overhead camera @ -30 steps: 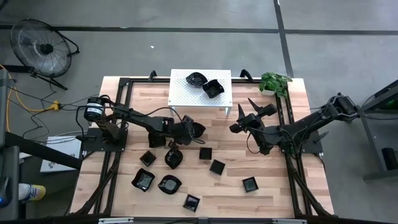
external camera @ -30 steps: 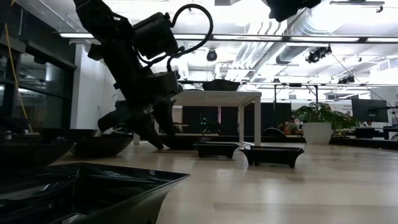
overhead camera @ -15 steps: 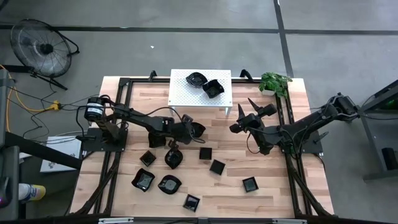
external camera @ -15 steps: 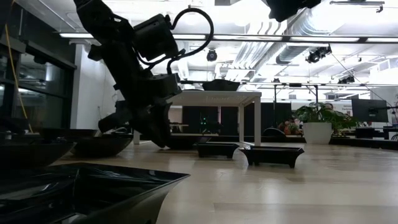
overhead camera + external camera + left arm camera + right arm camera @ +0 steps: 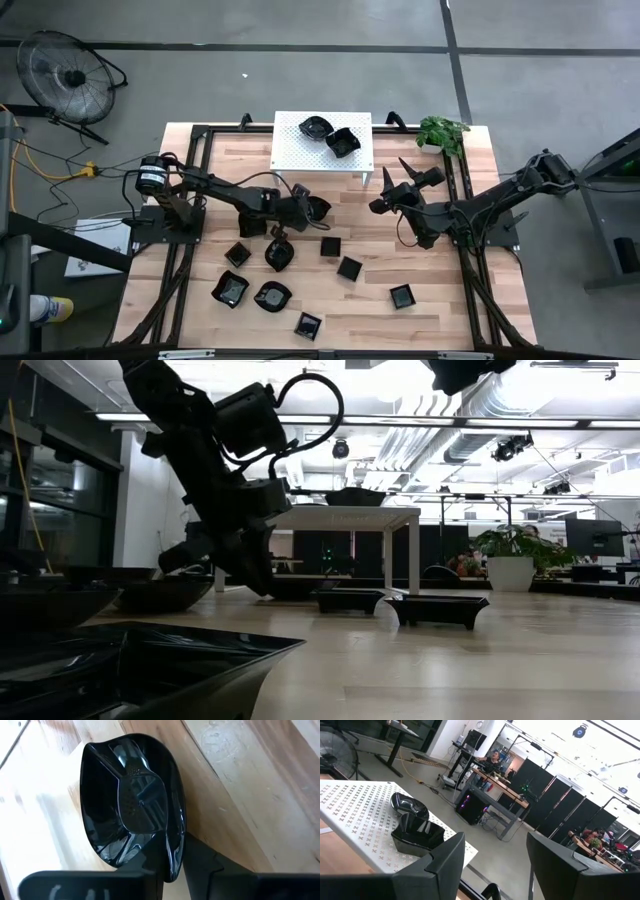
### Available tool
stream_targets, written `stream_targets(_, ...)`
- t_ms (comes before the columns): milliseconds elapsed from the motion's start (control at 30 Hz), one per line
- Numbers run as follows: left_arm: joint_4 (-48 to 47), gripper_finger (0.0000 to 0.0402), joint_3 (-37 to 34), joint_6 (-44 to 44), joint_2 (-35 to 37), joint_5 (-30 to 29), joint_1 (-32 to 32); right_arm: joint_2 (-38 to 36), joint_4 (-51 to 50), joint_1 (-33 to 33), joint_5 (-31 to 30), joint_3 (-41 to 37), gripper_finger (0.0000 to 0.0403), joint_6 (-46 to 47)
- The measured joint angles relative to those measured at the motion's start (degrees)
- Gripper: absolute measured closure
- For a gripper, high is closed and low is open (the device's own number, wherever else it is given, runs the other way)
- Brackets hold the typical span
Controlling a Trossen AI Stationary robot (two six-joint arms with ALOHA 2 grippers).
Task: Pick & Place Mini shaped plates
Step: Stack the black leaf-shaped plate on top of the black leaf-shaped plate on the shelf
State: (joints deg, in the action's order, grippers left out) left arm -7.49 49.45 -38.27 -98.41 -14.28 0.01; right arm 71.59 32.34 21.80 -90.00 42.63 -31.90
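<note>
My left gripper (image 5: 306, 210) is low over the middle of the table and shut on a glossy black wavy-edged mini plate (image 5: 135, 805), which lies just in front of the white perforated stand (image 5: 322, 160). Two more black plates (image 5: 315, 126) (image 5: 342, 141) sit on top of the stand. Several others lie scattered on the wood nearer the front, such as a square one (image 5: 349, 267). My right gripper (image 5: 397, 172) hangs open above the table right of centre, holding nothing; its fingers (image 5: 445, 865) point toward the stand. My left gripper has the plate's rim (image 5: 174, 845) on the side nearest the arm, one finger inside the dish and one finger (image 5: 200, 865) outside. The fingers slant down from the table's left. The plate lies level with its hollow up; whether it has left the wood I cannot tell.
A potted plant (image 5: 441, 132) stands at the far right corner. Dark frame rails (image 5: 200, 160) run along the left and right sides of the table. Bare wood lies at the near right, around a lone plate (image 5: 402, 296). A fan (image 5: 65, 70) stands on the floor beyond.
My left gripper has stayed in place and its fingers have shut on the plate's rim. The plate has not visibly moved.
</note>
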Motion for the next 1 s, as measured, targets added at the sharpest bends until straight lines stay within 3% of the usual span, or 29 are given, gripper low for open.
stream_targets(600,-0.9,0.0398,0.0,1.0,0.0,-0.6,0.0,0.0,0.0,0.0,0.0,0.0,0.0194,0.0)
stream_targets(1000,-1.5,0.0401,0.0,1.3,0.1,-1.5,0.0,0.0,0.0,0.0,0.0,0.0,0.0194,0.0)
